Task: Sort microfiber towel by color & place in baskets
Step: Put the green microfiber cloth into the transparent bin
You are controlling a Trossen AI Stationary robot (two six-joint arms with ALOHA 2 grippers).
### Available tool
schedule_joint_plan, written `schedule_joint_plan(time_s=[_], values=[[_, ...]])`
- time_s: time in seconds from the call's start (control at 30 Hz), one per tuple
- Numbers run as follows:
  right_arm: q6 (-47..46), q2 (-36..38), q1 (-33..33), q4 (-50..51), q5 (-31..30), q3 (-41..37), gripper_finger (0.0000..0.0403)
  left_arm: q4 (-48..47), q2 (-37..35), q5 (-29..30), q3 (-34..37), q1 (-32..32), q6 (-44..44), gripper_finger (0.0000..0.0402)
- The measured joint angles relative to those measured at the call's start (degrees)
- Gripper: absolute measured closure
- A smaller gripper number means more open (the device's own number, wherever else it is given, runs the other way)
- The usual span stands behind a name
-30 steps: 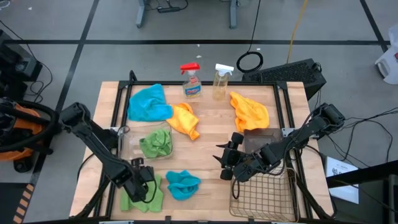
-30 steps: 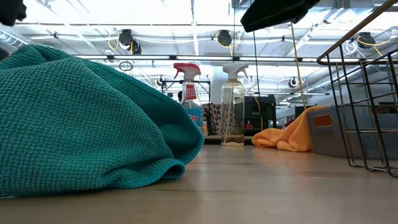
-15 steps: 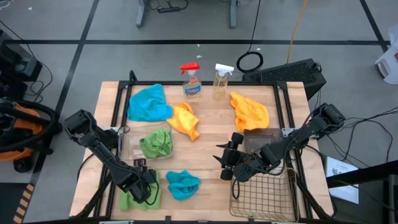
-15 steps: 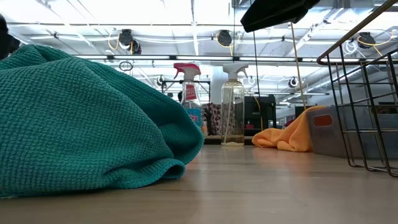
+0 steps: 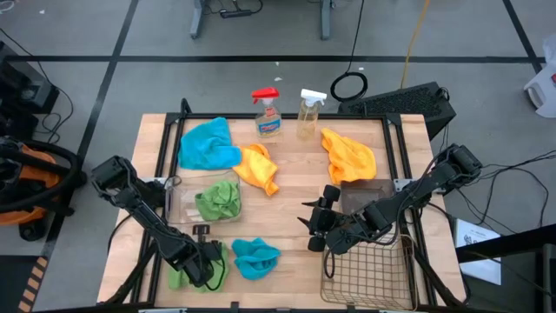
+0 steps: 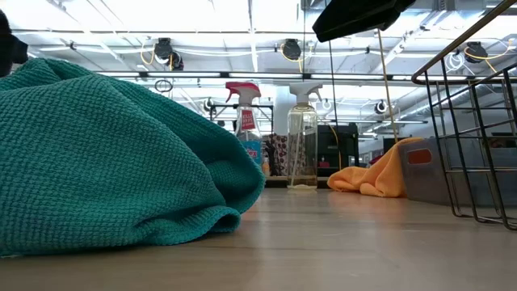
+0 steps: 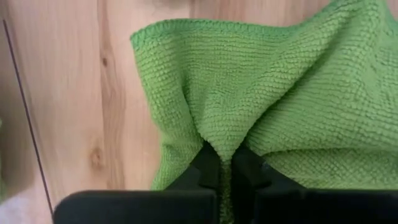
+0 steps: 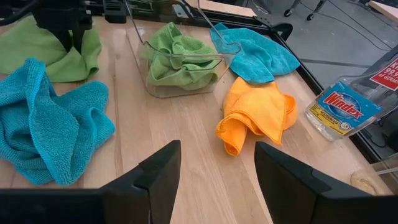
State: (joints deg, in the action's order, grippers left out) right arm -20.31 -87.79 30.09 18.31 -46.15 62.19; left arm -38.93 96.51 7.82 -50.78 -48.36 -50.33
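Note:
My left gripper (image 5: pixel 202 263) is shut on a bright green towel (image 5: pixel 186 278) at the table's near left; the towel also shows in the left wrist view (image 7: pixel 280 93). A second green towel (image 5: pixel 217 200) lies in the clear tub (image 5: pixel 178 202). One turquoise towel (image 5: pixel 207 143) lies at the far left and another (image 5: pixel 255 257) near the middle. Two orange-yellow towels (image 5: pixel 257 167) (image 5: pixel 349 155) lie farther back. My right gripper (image 5: pixel 313 223) hangs open and empty beside the dark grey bin (image 5: pixel 365 193) and the wire-mesh basket (image 5: pixel 369 274). My left gripper pinches a raised fold (image 7: pixel 222 146) in the green towel between its two fingers, coming from above and pointing down. Creases fan out from the pinch. The rest of the towel lies on the table.
Two spray bottles (image 5: pixel 268 113) (image 5: pixel 309 113) stand at the far edge. The near turquoise towel lies right beside my left gripper. Bare wood shows between the tub and my right gripper. The wire basket stands at the near right corner.
My left gripper has moved down onto the green towel. The towel's far part has been drawn together, so that it covers less of the table than before. My right arm has kept still.

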Motion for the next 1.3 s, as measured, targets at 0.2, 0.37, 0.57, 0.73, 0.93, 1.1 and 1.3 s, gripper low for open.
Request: schedule_joint_plan(time_s=[0.2,0.37,0.57,0.73,0.93,1.1,1.3], values=[[-0.21,0.00,0.02,0.00,0.00,0.00,0.0206,-4.82,-0.54,0.30,-4.64,0.00,0.12,0.0385],[-0.75,0.00,0.17,0.00,0.00,0.00,0.0206,-11.87,-2.88,3.81,-10.55,0.00,0.96,0.0385],[-1.54,0.00,1.41,-0.04,-0.02,0.00,0.0206,-16.40,-5.69,10.67,-16.76,0.24,5.12,0.0385],[-2.01,0.00,2.89,-0.04,-0.04,0.00,0.0206,-19.57,-7.61,14.99,-20.30,2.04,7.88,0.0385],[-3.06,0.00,4.27,-0.04,-0.36,0.00,0.0206,-21.31,-9.98,19.60,-24.09,3.86,9.24,0.0385],[-2.59,0.00,4.72,-0.04,-0.37,0.00,0.0206,-21.75,-12.71,27.40,-27.61,4.57,9.21,0.0385],[0.24,0.00,4.70,-0.04,-0.88,0.00,0.0206,-23.03,-16.21,33.10,-31.38,6.46,9.83,0.0385]])
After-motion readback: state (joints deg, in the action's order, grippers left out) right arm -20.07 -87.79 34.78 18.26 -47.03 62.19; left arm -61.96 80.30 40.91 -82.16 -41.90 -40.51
